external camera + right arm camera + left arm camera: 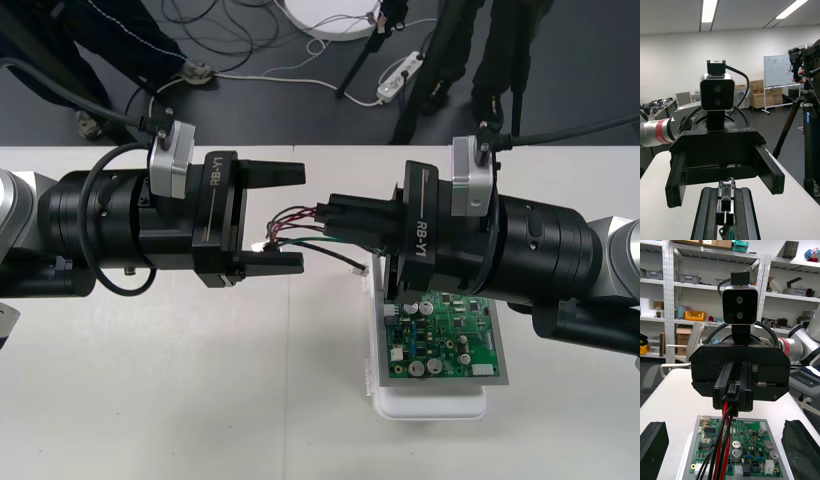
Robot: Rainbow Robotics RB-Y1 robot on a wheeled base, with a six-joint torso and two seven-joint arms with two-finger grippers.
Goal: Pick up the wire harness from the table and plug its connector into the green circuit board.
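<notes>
Front: red-black-green wire harness [288, 226] aloft above worktop [150, 400] middle, pinched in narrow right hand [325, 213]; left hand [298, 217] wide.
Right wrist: small black plug [726, 195] between fingers [747, 213].
Left wrist: green circuit board [752, 442] on white base below, unplugged.
Pickup done, insertion pending.

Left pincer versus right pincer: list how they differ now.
The black two-fingered left pincer stands open; the black two-fingered right pincer is shut on the thin red, black and green wire harness. The left pincer hangs over bare light table; the right pincer over the far end of the green circuit board. Both are level and face each other tip to tip.
</notes>
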